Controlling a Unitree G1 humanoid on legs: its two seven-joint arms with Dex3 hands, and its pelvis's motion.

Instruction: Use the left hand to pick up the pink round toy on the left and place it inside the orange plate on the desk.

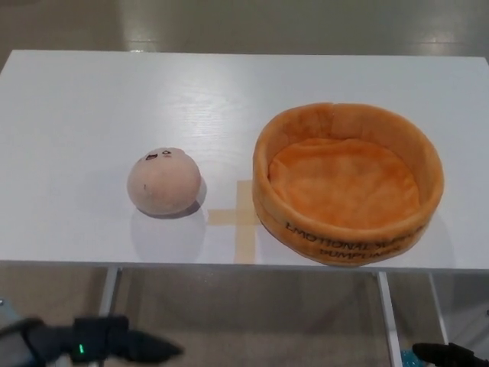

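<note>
The pink round toy [163,181], a plush ball with a small face on top, rests on the white desk [92,107], left of centre. To its right stands the orange plush plate [348,182], round with a high rim and nothing inside. My left hand [114,345] is blurred at the bottom left, below the desk's front edge and well short of the toy, holding nothing I can see. Only a black sliver of my right hand [451,354] shows at the bottom right corner.
A tan tape cross [238,218] marks the desk between the toy and the plate. White desk legs [386,317] run down below the front edge over a beige floor.
</note>
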